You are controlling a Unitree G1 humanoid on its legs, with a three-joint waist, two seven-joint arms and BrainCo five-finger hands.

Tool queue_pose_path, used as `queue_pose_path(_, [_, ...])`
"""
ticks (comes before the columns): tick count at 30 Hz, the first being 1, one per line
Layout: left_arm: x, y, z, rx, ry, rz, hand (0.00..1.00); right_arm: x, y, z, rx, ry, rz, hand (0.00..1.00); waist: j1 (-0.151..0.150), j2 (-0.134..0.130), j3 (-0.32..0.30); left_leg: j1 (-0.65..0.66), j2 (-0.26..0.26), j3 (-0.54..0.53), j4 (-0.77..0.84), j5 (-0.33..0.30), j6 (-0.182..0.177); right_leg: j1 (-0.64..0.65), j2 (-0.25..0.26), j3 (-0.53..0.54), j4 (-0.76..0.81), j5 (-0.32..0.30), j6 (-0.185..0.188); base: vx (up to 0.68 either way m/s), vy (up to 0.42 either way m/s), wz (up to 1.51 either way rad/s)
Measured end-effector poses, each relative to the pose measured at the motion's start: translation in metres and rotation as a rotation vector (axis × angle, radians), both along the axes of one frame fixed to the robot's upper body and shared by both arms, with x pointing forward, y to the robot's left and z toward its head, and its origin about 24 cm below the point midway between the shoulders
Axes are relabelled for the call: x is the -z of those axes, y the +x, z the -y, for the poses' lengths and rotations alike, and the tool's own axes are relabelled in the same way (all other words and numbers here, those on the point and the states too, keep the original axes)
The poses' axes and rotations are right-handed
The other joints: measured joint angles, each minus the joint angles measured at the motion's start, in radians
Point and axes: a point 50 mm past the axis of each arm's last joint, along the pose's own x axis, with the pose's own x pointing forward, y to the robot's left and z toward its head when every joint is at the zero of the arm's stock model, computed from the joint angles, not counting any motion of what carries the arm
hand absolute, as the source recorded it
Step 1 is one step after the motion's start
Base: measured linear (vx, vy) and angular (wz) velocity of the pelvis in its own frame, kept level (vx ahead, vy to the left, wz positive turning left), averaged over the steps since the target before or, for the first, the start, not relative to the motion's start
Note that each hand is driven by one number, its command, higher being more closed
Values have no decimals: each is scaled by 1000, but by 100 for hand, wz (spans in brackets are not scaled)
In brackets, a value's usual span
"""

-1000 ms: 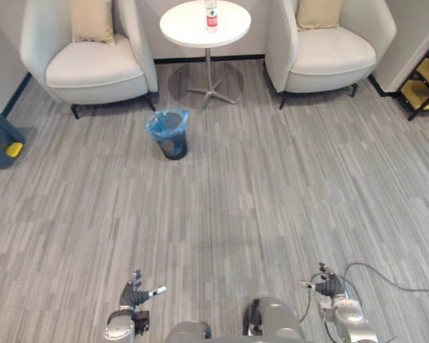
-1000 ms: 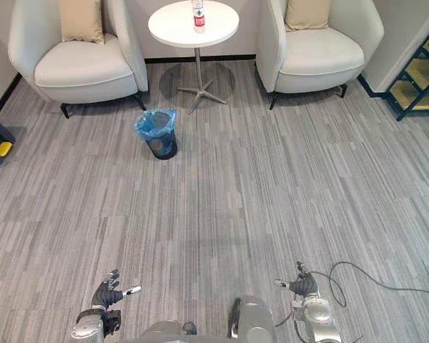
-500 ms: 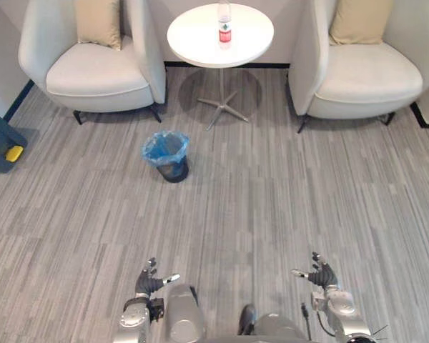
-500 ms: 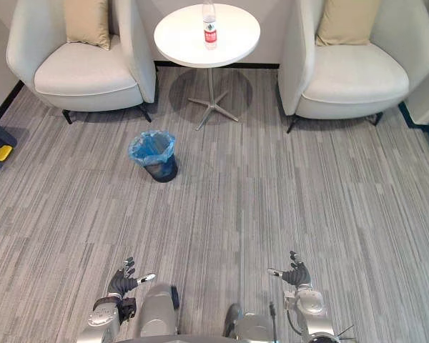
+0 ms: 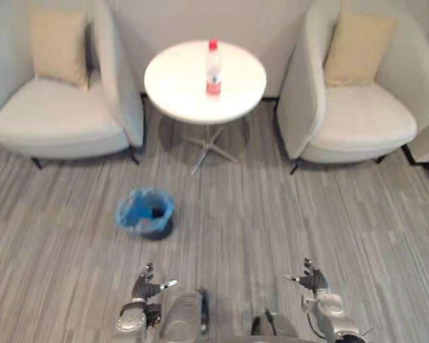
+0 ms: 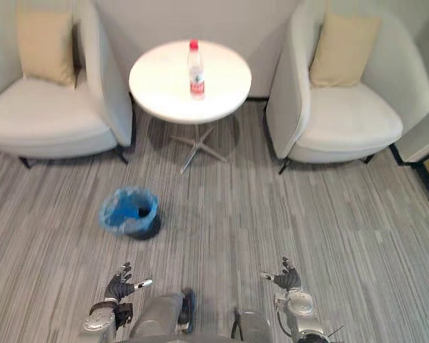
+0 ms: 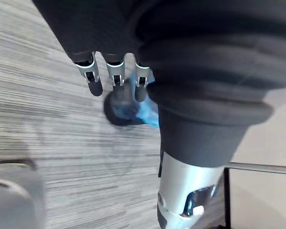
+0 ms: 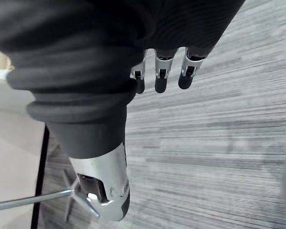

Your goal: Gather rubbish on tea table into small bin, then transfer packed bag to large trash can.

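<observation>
- On the head views I see a round white tea table (image 5: 175,93) at the far side of the room. It stands between a left armchair (image 5: 53,125) and a right armchair (image 5: 357,125), both pale, each with a tan cushion (image 5: 57,46) against its back.
- A clear bottle (image 5: 213,68) with a red cap and red label stands upright near the middle of the tea table.
- The small bin (image 5: 159,226) stands on the grey striped carpet (image 5: 272,214), nearer to me than the table and to its left, well apart from the table's foot.
- A blue bag (image 5: 131,214) lines the small bin and folds over its rim. The inside looks dark and I cannot tell what it holds.
- The left hand (image 5: 146,289) hangs low at the near edge on the left, fingers spread and straight, apart from everything.
- The right hand (image 5: 312,280) hangs low at the near edge on the right, likewise spread.
- The left wrist view looks past straight fingers (image 7: 115,78) to the small bin with its blue bag, apart from the fingertips.
- The right wrist view shows relaxed fingers (image 8: 162,78) above the carpet, and a thin metal bar (image 8: 28,201) past the thumb.
</observation>
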Motion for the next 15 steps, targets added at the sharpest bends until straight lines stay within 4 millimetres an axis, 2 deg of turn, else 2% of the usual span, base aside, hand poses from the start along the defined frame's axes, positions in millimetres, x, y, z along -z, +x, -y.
queue_pose_path(1, [0,1,-2,0,8,-2,0,1,-2,2,8,-2,-9,0,-25,-10,1,51,1,-40,-41,-8,-15,-4,28,74,-262,165,33,612,-155,106])
queue_pose_path(2, [2,0,-2,-4,7,-11,0,1,-4,3,15,-3,-14,0,-29,-12,0,68,2,-58,-49,-13,-24,3,32,101,-306,243,51,652,-220,91])
queue_pose_path(3, [4,-2,0,-2,0,-22,0,3,-7,6,26,-5,-22,0,-29,-10,-1,84,7,-71,-45,-21,-38,22,44,123,-317,327,37,668,-248,44])
queue_pose_path(4, [9,-7,9,-11,-30,-42,0,3,-7,13,35,-21,-42,0,-15,30,-6,78,62,-102,16,-22,-71,52,86,112,-305,313,-43,665,-245,28])
queue_pose_path(5, [10,-9,10,-14,-34,-51,0,1,-4,13,34,-19,-34,0,-12,32,-4,55,69,-115,64,-5,-100,52,85,92,-275,287,-56,608,-240,52])
queue_pose_path(6, [12,-10,14,-20,-49,-59,0,2,-5,12,37,-16,-35,0,-26,36,-1,7,73,-132,219,57,-138,88,81,54,-237,234,-66,572,-251,85])
queue_pose_path(7, [13,-10,20,-39,-75,-51,0,4,-14,12,39,-15,-43,0,-22,39,5,-71,98,-121,445,189,-125,178,86,20,-254,199,-79,556,-251,93])
queue_pose_path(8, [13,-10,22,-44,-84,-51,0,4,-15,10,33,-12,-39,0,-12,34,9,-120,131,-105,549,228,-122,229,93,10,-273,187,-83,631,-260,59])
queue_pose_path(9, [14,-12,25,-38,-91,-53,0,4,-17,5,37,2,-34,0,5,39,9,-194,182,-49,703,188,-98,311,109,4,-310,176,-92,483,-186,24])
queue_pose_path(10, [14,-11,25,-35,-91,-52,0,4,-17,4,43,9,-31,0,10,31,10,-229,188,-29,725,163,-100,345,110,-2,-335,174,-93,541,-208,13])
queue_pose_path(11, [13,-10,26,-31,-92,-47,0,2,-13,1,48,24,-9,0,21,16,7,-282,187,19,679,125,-103,399,107,-9,-390,175,-93,417,-122,-1])
queue_pose_path(13, [12,-9,26,-30,-93,-41,0,-2,-9,1,56,28,23,0,32,17,8,-336,171,77,475,114,-101,445,107,-18,-439,165,-78,400,-36,-2])
queue_pose_path(14, [12,-9,27,-29,-94,-40,0,-3,-8,3,63,25,32,0,32,31,6,-341,144,105,284,145,-116,465,111,-23,-451,149,-56,378,78,2])
queue_pose_path(15, [15,-14,30,-28,-101,-55,0,-4,-11,10,83,17,38,0,30,67,-1,-333,130,117,84,298,-107,486,139,-17,-450,124,-36,395,104,3])
